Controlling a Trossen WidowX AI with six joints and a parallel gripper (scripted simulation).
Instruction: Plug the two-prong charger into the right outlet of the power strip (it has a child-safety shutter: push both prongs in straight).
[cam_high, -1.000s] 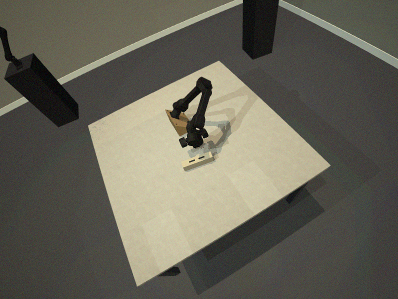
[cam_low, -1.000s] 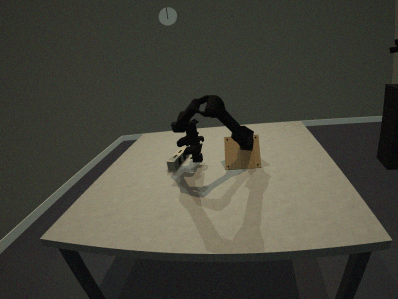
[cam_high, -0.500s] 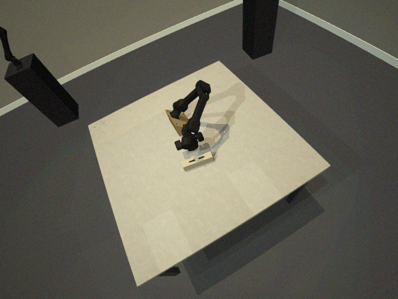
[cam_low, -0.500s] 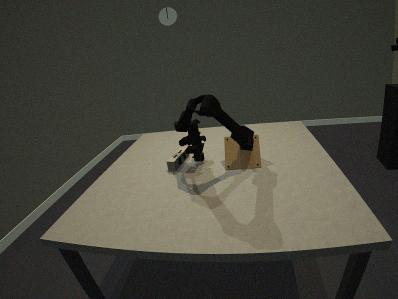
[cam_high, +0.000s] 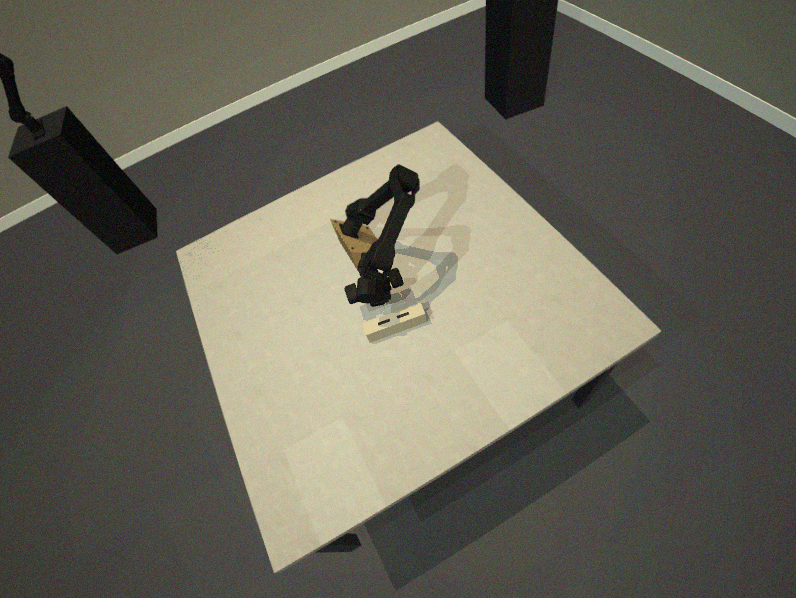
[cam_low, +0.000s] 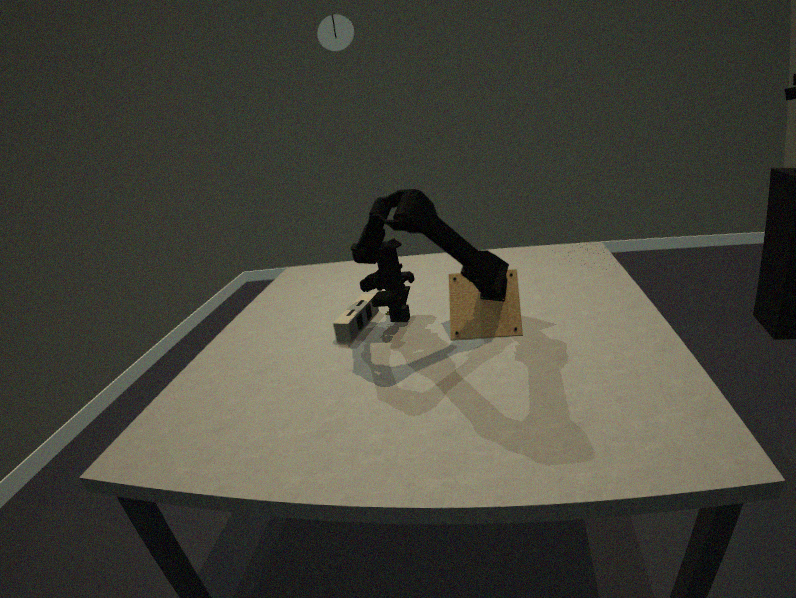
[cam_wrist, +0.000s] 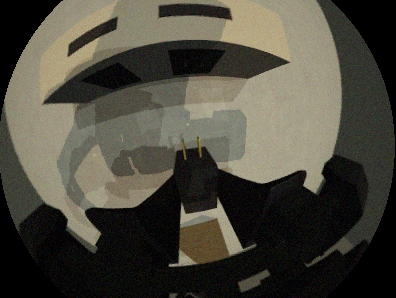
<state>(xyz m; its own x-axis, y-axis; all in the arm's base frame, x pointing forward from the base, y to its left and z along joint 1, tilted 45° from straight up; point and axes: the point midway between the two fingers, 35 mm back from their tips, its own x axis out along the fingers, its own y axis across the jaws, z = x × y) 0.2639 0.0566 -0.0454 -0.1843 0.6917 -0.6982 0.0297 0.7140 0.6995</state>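
Observation:
The black charger (cam_wrist: 196, 172) has two thin brass prongs (cam_wrist: 192, 148) that point toward the power strip. My gripper (cam_wrist: 194, 172) (cam_high: 378, 298) (cam_low: 398, 313) is shut on the charger body, one finger on each side. The cream power strip (cam_high: 393, 330) (cam_low: 343, 332) (cam_wrist: 138, 31) lies in front of the gripper. Two dark outlets, the left one (cam_wrist: 111, 76) and the right one (cam_wrist: 196, 61), show on its side facing me. The prongs are short of that side, with a gap between, roughly in line with the right outlet. The top and exterior views hide most of the charger.
The arm's base stands on a tilted wooden board (cam_high: 348, 245) (cam_low: 464, 318) (cam_wrist: 205, 241) behind the gripper. The strip's top carries two dark slots. Arm shadows fall across the pale table (cam_high: 257, 360) (cam_low: 257, 437). Black pillars (cam_high: 83, 186) (cam_high: 519, 57) stand beyond the table.

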